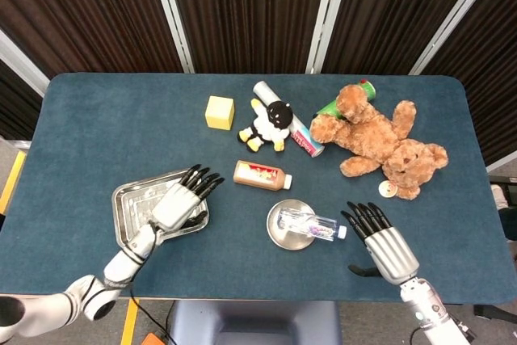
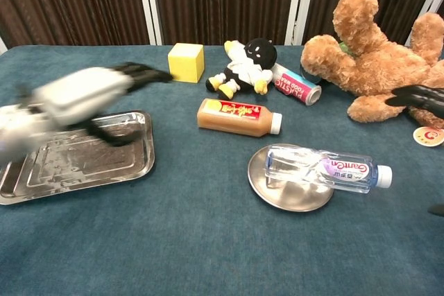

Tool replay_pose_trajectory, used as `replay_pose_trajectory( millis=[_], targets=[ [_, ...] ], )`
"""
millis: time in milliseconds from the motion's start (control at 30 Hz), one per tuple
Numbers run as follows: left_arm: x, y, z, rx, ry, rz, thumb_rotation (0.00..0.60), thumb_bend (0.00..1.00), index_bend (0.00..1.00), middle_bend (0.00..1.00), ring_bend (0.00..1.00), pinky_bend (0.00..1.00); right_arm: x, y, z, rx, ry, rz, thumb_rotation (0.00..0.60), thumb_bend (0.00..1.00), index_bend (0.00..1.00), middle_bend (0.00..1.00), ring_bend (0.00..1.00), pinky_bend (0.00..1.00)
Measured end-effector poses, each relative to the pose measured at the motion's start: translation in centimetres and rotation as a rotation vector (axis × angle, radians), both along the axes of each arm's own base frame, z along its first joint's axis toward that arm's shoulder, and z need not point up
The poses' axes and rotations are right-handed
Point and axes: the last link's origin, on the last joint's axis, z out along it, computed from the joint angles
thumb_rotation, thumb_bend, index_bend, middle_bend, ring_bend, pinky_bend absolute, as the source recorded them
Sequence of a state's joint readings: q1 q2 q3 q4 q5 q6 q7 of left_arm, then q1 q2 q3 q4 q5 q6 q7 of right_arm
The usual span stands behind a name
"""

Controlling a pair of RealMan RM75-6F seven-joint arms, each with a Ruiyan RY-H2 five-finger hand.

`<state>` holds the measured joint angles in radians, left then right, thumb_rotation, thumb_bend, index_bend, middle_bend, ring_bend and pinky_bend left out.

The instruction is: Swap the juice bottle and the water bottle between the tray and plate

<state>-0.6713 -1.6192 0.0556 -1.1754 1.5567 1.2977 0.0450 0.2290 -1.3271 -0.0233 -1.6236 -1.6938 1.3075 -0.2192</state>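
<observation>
The juice bottle, brown with a white cap, lies on its side on the blue cloth between tray and plate. A clear water bottle lies across the round metal plate. The steel tray holds nothing. My left hand hovers open over the tray, fingers spread, blurred in the chest view. My right hand is open, right of the plate, fingers spread toward the water bottle's cap.
Behind the bottles stand a yellow cube, a black-and-white plush toy, a red-labelled can and a green can. A big brown teddy bear lies at the right, with a small round disc beside it.
</observation>
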Motion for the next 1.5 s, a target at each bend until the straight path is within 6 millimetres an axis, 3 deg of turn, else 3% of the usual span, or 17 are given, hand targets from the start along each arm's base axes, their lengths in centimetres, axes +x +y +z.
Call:
replay_pose_trajectory(
  millis=[200, 367, 567, 800, 867, 967, 1233, 1333, 1500],
  targets=[
    [-7.4, -6.0, 6.0, 0.162, 0.011, 0.151, 0.600, 0.38, 0.00, 0.08, 0.00, 0.04, 1.9, -2.5, -1.9, 0.000, 0.074, -0.017, 0.600, 0.26, 0.03, 0.14, 0.01, 0.16],
    [-10.2, -8.7, 8.4, 0.236, 0.009, 0.186, 0.600, 0.38, 0.00, 0.08, 0.00, 0.04, 3.4, -3.4, -3.7, -0.002, 0.163, -0.009, 0.600, 0.26, 0.07, 0.18, 0.05, 0.18],
    [-10.8, -9.1, 9.6, 0.243, -0.012, 0.190, 0.600, 0.38, 0.00, 0.08, 0.00, 0.04, 5.1, -4.4, -6.6, -0.004, 0.233, -0.027, 0.600, 0.31, 0.21, 0.26, 0.11, 0.21],
    [-10.9, -8.9, 10.2, 0.256, -0.029, 0.195, 0.600, 0.38, 0.00, 0.07, 0.00, 0.04, 5.5, -5.6, -8.2, -0.001, 0.269, -0.044, 0.600, 0.32, 0.25, 0.29, 0.14, 0.27],
    [-10.9, -8.7, 10.4, 0.267, -0.033, 0.199, 0.600, 0.38, 0.00, 0.07, 0.00, 0.04, 5.6, -6.0, -8.7, 0.009, 0.270, -0.052, 0.600, 0.32, 0.27, 0.30, 0.17, 0.33],
    [-11.1, -8.5, 10.6, 0.268, -0.029, 0.203, 0.600, 0.38, 0.00, 0.07, 0.00, 0.04, 6.1, -6.5, -9.8, 0.034, 0.283, -0.062, 0.600, 0.32, 0.37, 0.34, 0.25, 0.51],
    [-11.4, -8.2, 10.7, 0.266, -0.027, 0.218, 0.600, 0.38, 0.00, 0.07, 0.00, 0.04, 6.4, -7.3, -10.9, 0.035, 0.303, -0.070, 0.600, 0.34, 0.65, 0.57, 0.55, 0.81],
    [-11.4, -8.2, 10.7, 0.265, -0.026, 0.222, 0.600, 0.38, 0.00, 0.07, 0.00, 0.04, 6.5, -7.5, -11.1, 0.018, 0.307, -0.064, 0.600, 0.35, 0.75, 0.66, 0.67, 0.90],
    [-11.6, -8.0, 10.7, 0.265, -0.019, 0.229, 0.600, 0.38, 0.00, 0.07, 0.00, 0.04, 7.1, -7.6, -11.1, -0.009, 0.287, -0.037, 0.600, 0.35, 0.87, 0.77, 0.78, 0.96]
  ],
)
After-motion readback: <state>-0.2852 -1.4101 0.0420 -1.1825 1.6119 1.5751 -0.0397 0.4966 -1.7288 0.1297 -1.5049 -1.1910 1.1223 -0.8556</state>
